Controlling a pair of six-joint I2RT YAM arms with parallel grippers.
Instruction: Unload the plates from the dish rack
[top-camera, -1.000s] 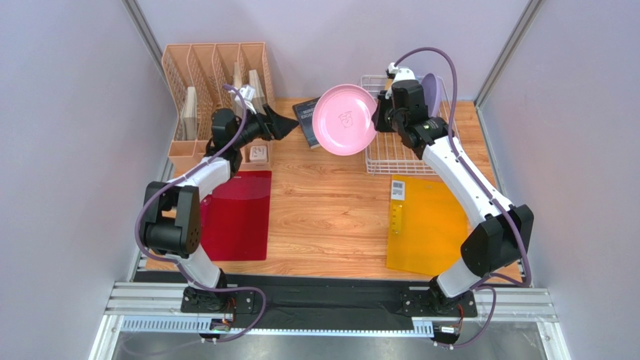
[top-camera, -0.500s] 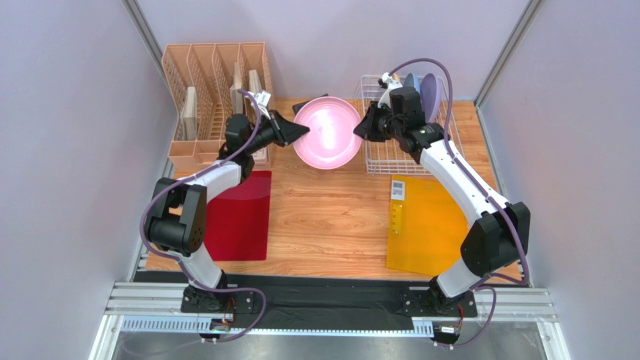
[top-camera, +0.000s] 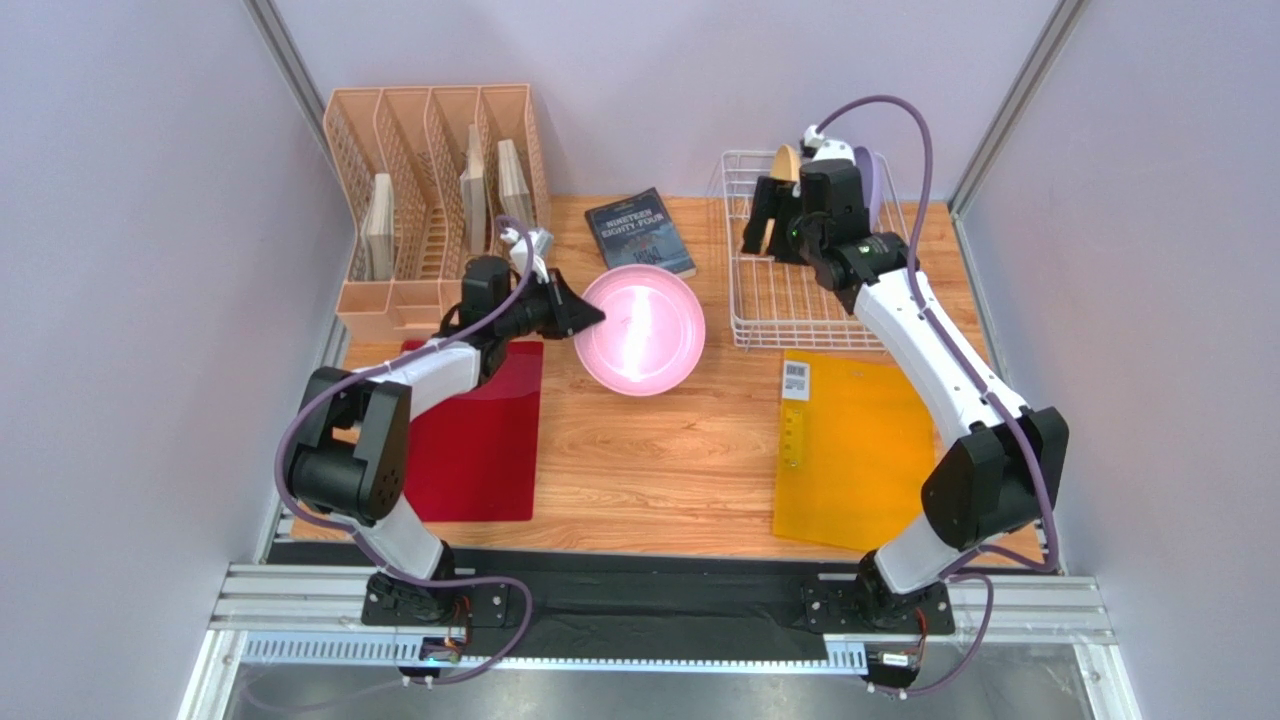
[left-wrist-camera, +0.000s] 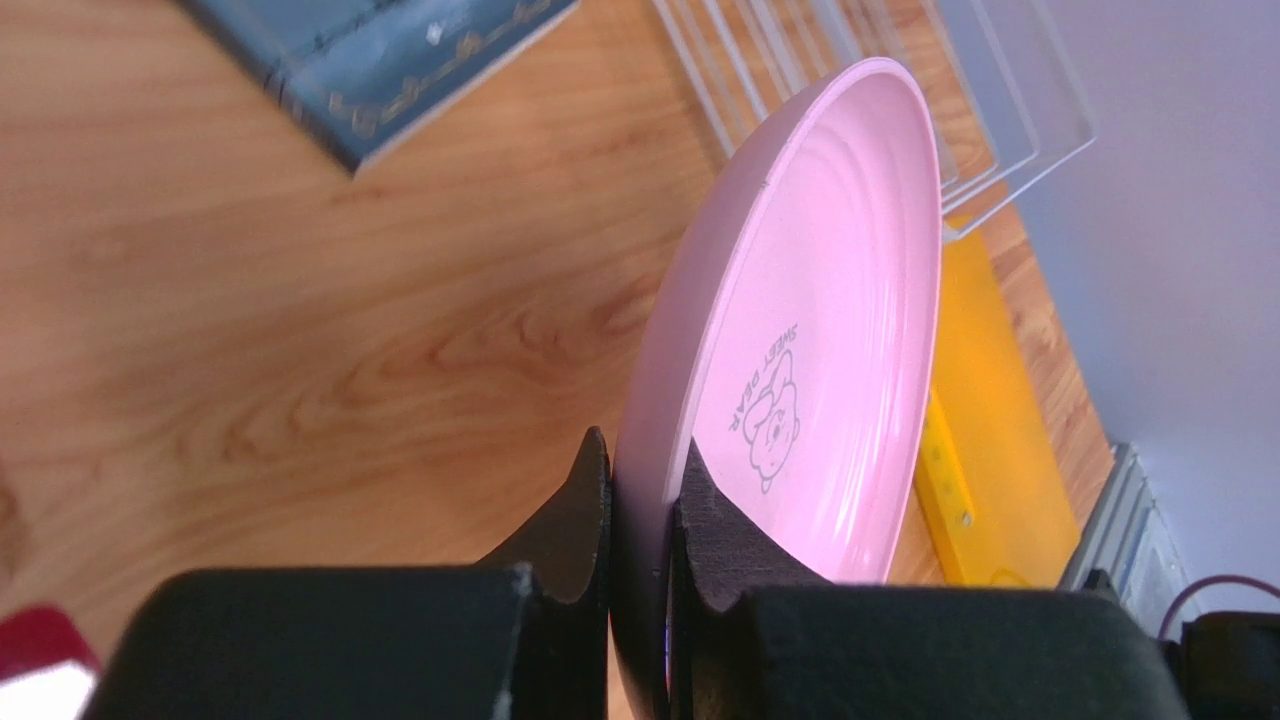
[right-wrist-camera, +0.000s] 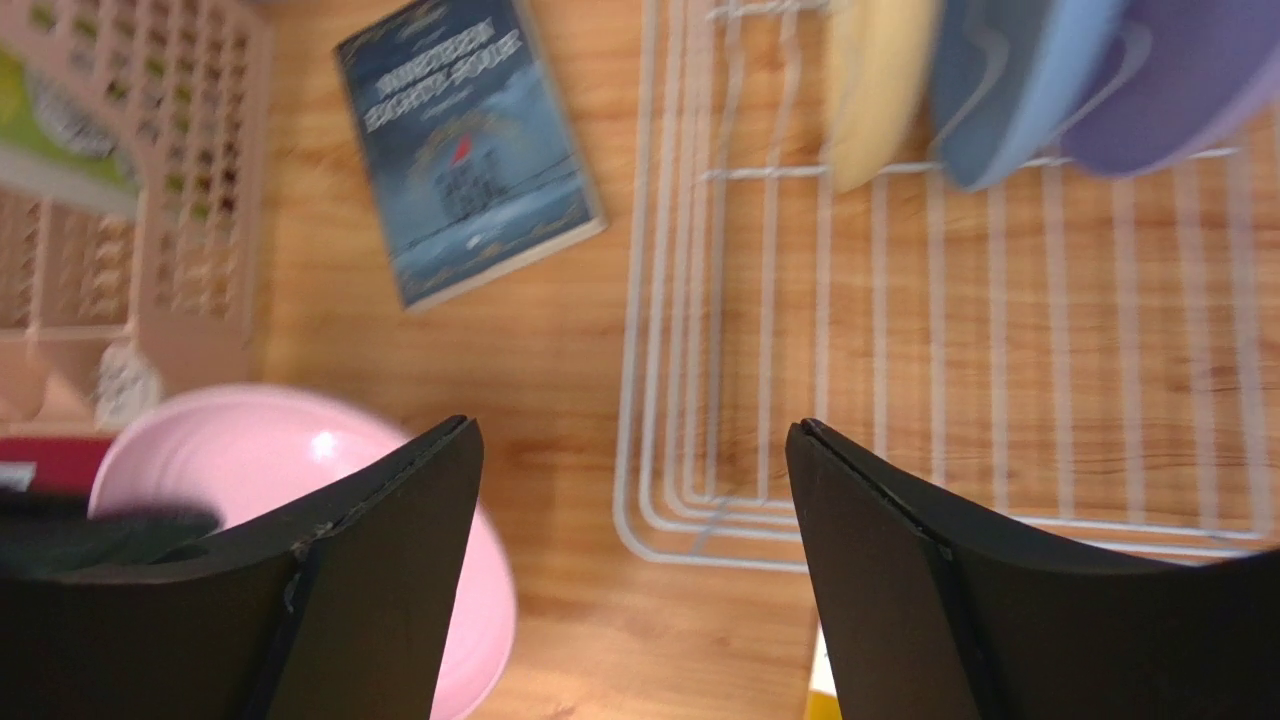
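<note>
My left gripper (top-camera: 589, 315) (left-wrist-camera: 643, 450) is shut on the rim of the pink plate (top-camera: 643, 330) (left-wrist-camera: 819, 330), one finger on each face. The plate hangs tilted over the wooden table, left of the white wire dish rack (top-camera: 804, 300) (right-wrist-camera: 932, 375). Over the rack's left part my right gripper (top-camera: 777, 225) (right-wrist-camera: 639, 435) stands open with nothing between its fingers. Three plates stand on edge at the rack's far end: cream-tan (right-wrist-camera: 879, 75), light blue (right-wrist-camera: 1022, 75) and lavender (right-wrist-camera: 1187, 60). The pink plate (right-wrist-camera: 271, 450) also shows low left in the right wrist view.
A dark blue book (top-camera: 639, 230) (right-wrist-camera: 466, 143) lies behind the pink plate. The peach slotted organiser (top-camera: 428, 150) stands at the back left. A red mat (top-camera: 473, 428) lies near left and an orange mat (top-camera: 849, 450) near right, in front of the rack.
The right gripper let go of the pink plate, opened and drew back over the rack. The left gripper shut on the plate's rim and carried it nearer and lower.
</note>
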